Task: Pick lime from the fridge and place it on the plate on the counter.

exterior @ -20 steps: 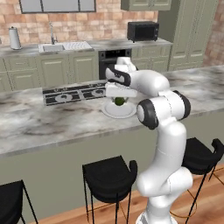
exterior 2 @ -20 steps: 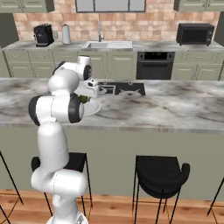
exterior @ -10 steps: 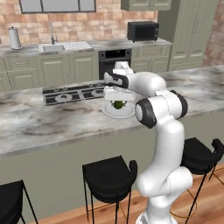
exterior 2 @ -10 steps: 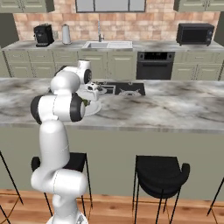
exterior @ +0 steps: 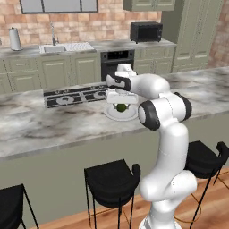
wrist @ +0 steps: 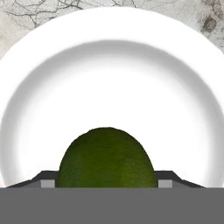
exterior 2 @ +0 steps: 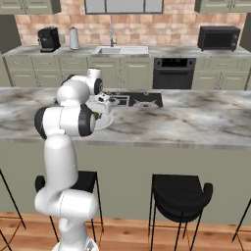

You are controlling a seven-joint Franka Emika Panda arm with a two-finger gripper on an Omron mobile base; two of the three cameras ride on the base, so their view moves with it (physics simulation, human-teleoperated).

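The dark green lime [wrist: 107, 159] sits between my fingertips, low over the middle of the white plate [wrist: 109, 70]. My gripper [wrist: 107, 180] is shut on the lime, with a finger against each side. From the base, the gripper [exterior: 120, 102] points down over the plate [exterior: 109, 114] on the marbled island counter [exterior: 53, 125], with the lime [exterior: 120, 107] just under the hand. The right base view has the plate [exterior 2: 106, 120] and lime [exterior 2: 97, 116] beside my upper arm. I cannot tell whether the lime touches the plate. The fridge is out of view.
The black cooktop [exterior: 74, 95] lies in the counter just left of and behind the plate. Black stools [exterior: 112, 179] stand along the counter's near side. The back counter carries a sink [exterior 2: 120, 50], a paper towel roll and a microwave [exterior: 146, 31].
The hand has shifted slightly over the plate and lowered a little with the lime in it. The base has stayed put.
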